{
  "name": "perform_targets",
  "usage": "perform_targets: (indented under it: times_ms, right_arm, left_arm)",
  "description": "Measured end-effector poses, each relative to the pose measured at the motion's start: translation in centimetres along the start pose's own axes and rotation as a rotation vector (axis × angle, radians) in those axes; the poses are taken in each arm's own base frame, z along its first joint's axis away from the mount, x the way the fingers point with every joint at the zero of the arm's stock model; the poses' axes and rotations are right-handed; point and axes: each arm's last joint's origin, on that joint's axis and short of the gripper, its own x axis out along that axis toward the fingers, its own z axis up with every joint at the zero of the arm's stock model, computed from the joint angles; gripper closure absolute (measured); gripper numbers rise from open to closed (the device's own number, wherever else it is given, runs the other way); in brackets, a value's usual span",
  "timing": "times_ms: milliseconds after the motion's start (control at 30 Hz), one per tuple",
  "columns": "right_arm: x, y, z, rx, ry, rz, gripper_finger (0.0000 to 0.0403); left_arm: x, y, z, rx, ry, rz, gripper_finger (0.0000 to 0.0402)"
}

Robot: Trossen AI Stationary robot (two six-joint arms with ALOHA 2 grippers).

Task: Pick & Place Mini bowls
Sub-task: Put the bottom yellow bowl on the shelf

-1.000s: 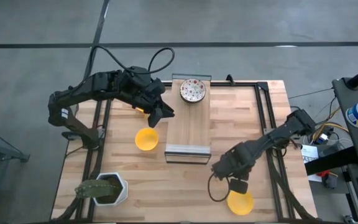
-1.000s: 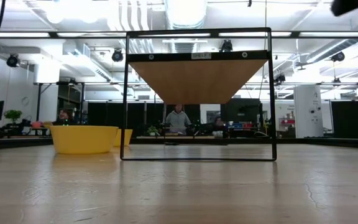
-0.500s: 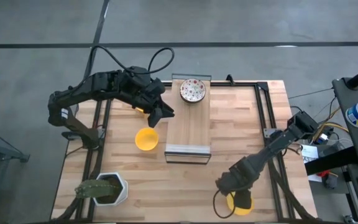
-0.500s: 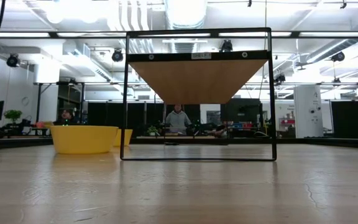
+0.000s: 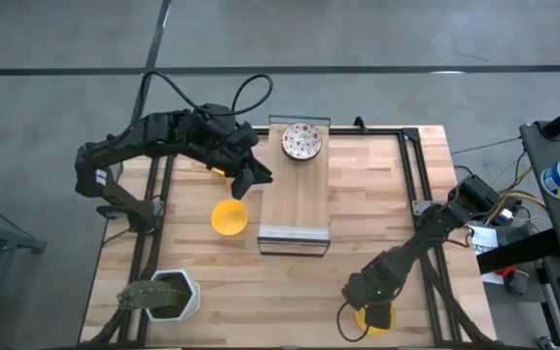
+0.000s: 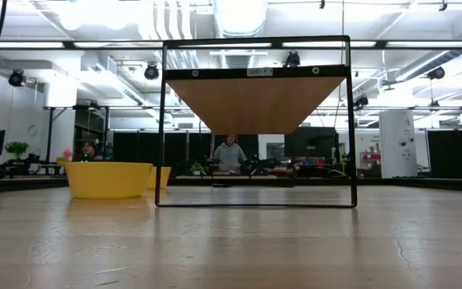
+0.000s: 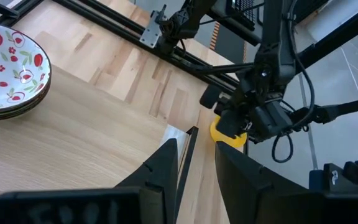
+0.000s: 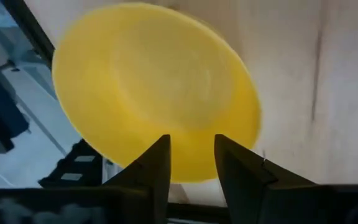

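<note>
A yellow mini bowl (image 5: 389,323) sits near the table's near edge. My right gripper (image 5: 374,309) hangs open over it, and in the right wrist view the bowl (image 8: 154,87) fills the picture past the fingers (image 8: 191,165). Another yellow bowl (image 5: 228,217) rests on the table left of the platform. A third yellow one (image 5: 220,172) peeks out under my left arm. Patterned bowls (image 5: 301,142) are stacked at the platform's far end. My left gripper (image 5: 256,178) hovers open and empty beside the platform's left edge. My right gripper's open fingers (image 8: 157,165) point down over the yellow bowl's inside. Whether they touch the rim, I cannot tell. The bowl rests upright on the table.
A raised wooden platform (image 5: 295,199) on a black frame (image 6: 255,120) stands mid-table. A white hexagonal pot with a cactus (image 5: 173,295) is at the near left corner. Black rails run along the table's sides. People sit in the room beyond.
My right arm has moved toward the table's near edge and come down over the yellow bowl there, now covering most of it in the high view. My left arm and the other bowls have stayed where they were.
</note>
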Motion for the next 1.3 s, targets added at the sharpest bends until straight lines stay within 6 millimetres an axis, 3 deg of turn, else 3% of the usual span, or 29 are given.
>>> perform_targets:
  times_ms: [233, 467, 567, 967, 1167, 1300]
  right_arm:
    - [1.2, -1.2, -0.1, 0.025, 0.020, -0.031, 0.0308]
    - [1.5, -1.3, -0.1, 0.018, 0.035, -0.005, 0.0385]
    - [1.0, -0.7, 0.0, 0.007, 0.023, 0.015, 0.0393]
    - [-2.0, 1.5, 0.1, -0.027, -0.052, 0.016, 0.0394]
    - [-2.4, 0.5, 0.0, 0.041, -0.021, -0.062, 0.0390]
    - [-3.1, -0.4, -0.1, 0.053, -0.005, -0.085, 0.0359]
  left_arm:
    - [0.0, 0.0, 0.0, 0.000, 0.000, 0.000, 0.0301]
    - [0.0, 0.0, 0.0, 0.000, 0.000, 0.000, 0.0301]
    - [0.0, 0.0, 0.0, 0.000, 0.000, 0.000, 0.0301]
    - [0.0, 0.0, 0.0, 0.007, -0.001, 0.000, 0.0301]
    - [0.3, 0.2, -0.2, 0.004, 0.011, 0.005, 0.0301]
    - [0.7, 0.3, -0.4, 0.001, 0.024, 0.010, 0.0301]
